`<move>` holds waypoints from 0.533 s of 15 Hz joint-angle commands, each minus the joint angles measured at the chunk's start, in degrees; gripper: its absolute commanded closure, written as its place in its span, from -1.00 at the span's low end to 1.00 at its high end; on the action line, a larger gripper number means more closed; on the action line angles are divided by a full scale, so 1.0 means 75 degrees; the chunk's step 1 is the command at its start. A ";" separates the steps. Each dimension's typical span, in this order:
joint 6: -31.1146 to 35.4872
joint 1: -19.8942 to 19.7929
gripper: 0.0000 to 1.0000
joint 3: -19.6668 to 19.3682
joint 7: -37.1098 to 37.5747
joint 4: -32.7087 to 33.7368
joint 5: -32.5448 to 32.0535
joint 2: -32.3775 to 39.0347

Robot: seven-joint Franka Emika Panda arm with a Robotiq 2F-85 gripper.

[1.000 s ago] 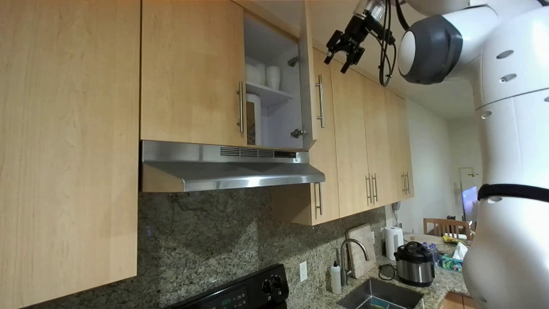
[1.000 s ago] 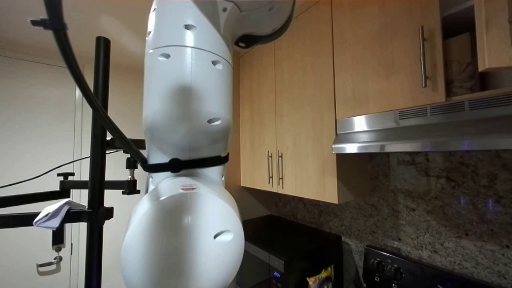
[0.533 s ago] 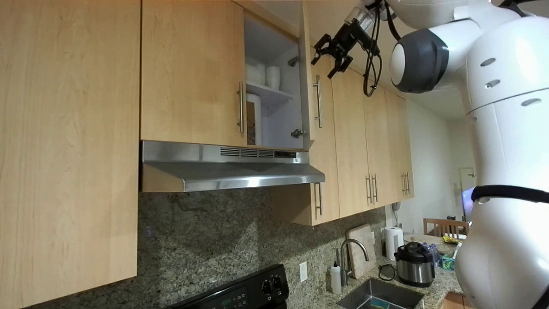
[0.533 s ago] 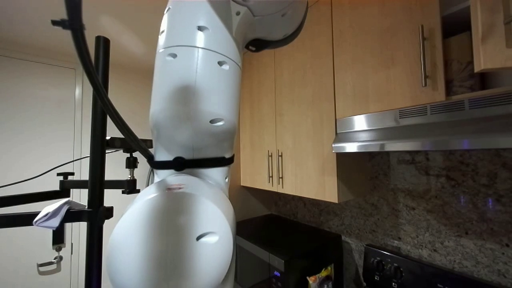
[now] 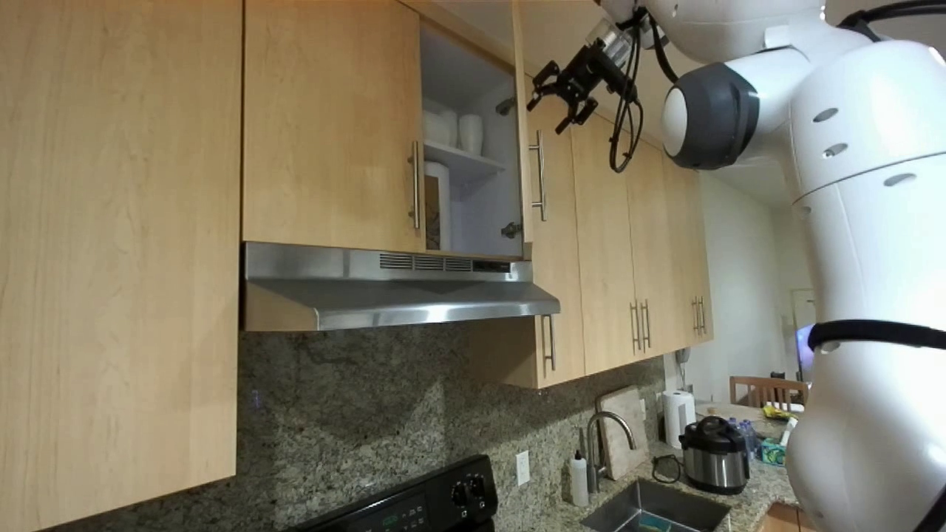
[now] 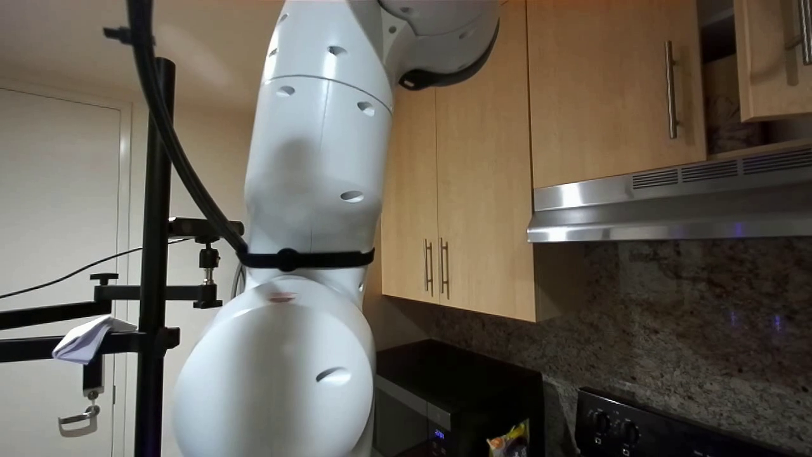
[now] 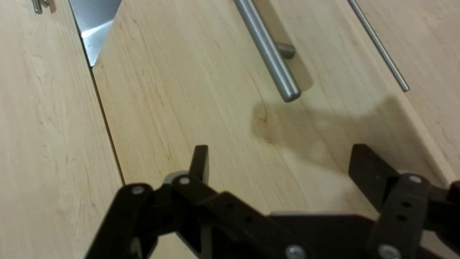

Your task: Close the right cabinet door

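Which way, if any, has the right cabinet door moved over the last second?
Yes: in an exterior view, the right cabinet door has moved left across the picture, closer to the closed twin door.

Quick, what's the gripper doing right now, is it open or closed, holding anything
Gripper: open, fingers wide apart, holding nothing; the door handle is not between them.

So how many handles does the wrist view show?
3: a middle handle on the open right cabinet door, a thin handle upper right past its edge, a corner handle top left, cut off. The gripper may hide others.
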 commanded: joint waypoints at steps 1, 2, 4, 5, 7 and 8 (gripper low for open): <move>-0.0089 0.0086 -1.00 0.0021 0.0138 -0.0019 -0.0146 0.0157; -0.0210 0.0102 -1.00 0.0020 0.0079 -0.0088 -0.0177 0.0153; -0.0437 0.0135 -1.00 0.0017 0.0013 -0.0169 -0.0257 0.0175; -0.0569 0.0155 -1.00 0.0019 -0.0003 -0.0184 -0.0304 0.0188; -0.0819 0.0231 -1.00 0.0037 -0.0016 -0.0209 -0.0411 0.0198; -0.0930 0.0277 -1.00 0.0047 -0.0032 -0.0209 -0.0456 0.0200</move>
